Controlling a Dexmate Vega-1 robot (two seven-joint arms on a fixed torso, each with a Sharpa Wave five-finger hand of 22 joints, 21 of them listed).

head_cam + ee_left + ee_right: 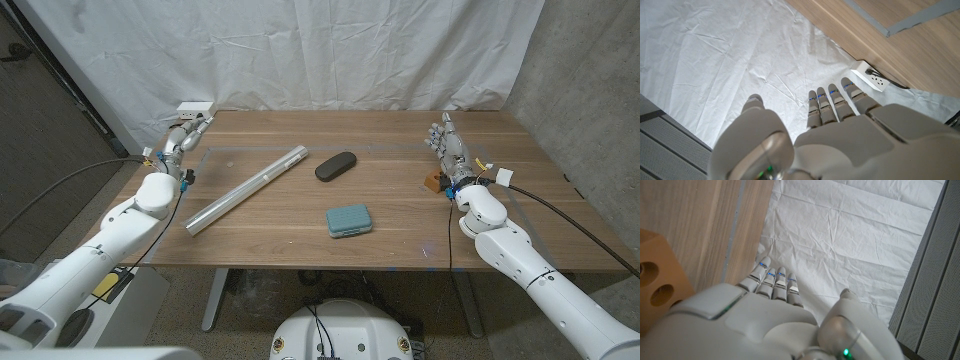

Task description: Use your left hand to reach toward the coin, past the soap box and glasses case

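Head cam looks down from above over the whole table [400,240], both arms entering at bottom corners. Each wrist cam sits close behind its own hand, facing the white backdrop sheet [740,60], w/ table edge shared w/ head view.

A wooden table with a few items spread across it.
The brown wooden table [400,235] carried a long silver metal bar [247,188] lying diagonally at its left, a dark oval glasses case [336,166] just beside the bar's far end, a teal rectangular soap box [349,221] nearer the front edge, and a small wooden block with round holes [433,182] at the right.
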